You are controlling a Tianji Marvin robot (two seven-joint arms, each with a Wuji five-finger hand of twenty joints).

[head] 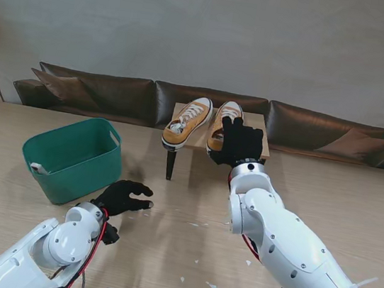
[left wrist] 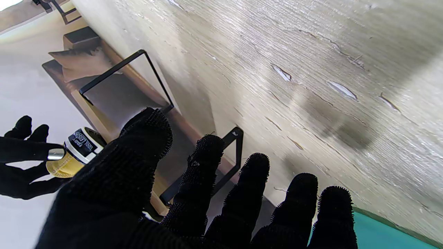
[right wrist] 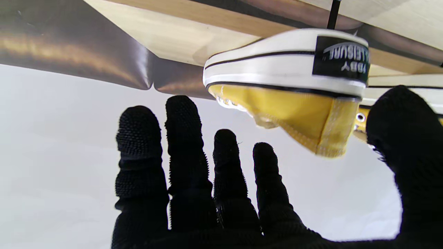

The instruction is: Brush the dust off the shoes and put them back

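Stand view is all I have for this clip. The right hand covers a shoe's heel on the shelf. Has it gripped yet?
Observer: No. The right wrist view shows the right hand open, with the yellow shoe heel between thumb and fingers and no contact visible.
Operator: Any marking on that heel?
Observer: A black patch with white lettering on the white sole band.
Operator: I see one shelf leg. Is that all?
Observer: No. The left wrist view shows black frame legs at both ends.
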